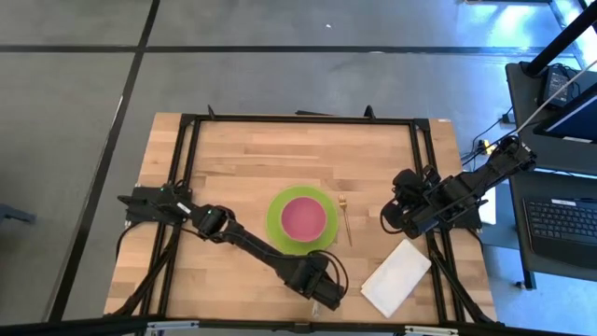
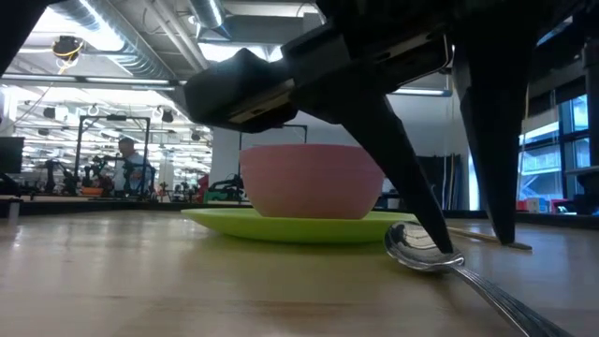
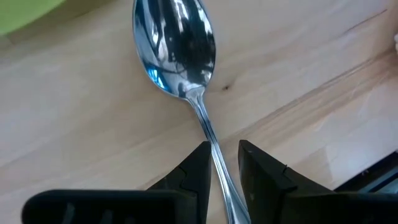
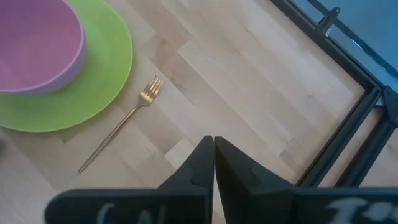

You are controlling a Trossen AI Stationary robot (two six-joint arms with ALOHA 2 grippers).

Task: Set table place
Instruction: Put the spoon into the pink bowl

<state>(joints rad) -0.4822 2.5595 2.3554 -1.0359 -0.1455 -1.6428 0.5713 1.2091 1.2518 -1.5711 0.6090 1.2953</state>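
A silver spoon (image 3: 174, 50) lies flat on the wooden table (image 1: 233, 159) near its front edge, its bowl toward the green plate (image 1: 278, 235); it also shows in the low view (image 2: 421, 248). A pink bowl (image 1: 303, 217) stands on the plate. My left gripper (image 3: 222, 158) is down at the spoon, slightly open, with one finger on each side of the handle; in the high view (image 1: 325, 289) it hides the spoon. My right gripper (image 4: 214, 146) is shut and empty, above the table to the right of a gold fork (image 1: 345, 217). My left gripper's fingers straddle the spoon's handle (image 3: 214, 149) just behind its bowl, coming from above and pointing down. A gap shows between the handle and one finger (image 3: 255, 162). Whether the other finger (image 3: 198, 165) touches the handle, I cannot tell. The spoon lies on the table.
The gold fork (image 4: 124, 121) lies just right of the plate, tines toward the far edge. A white napkin (image 1: 396, 277) lies at the front right. Black frame rails (image 1: 298, 119) run along the table's far and side edges. People and benches show in the room behind.
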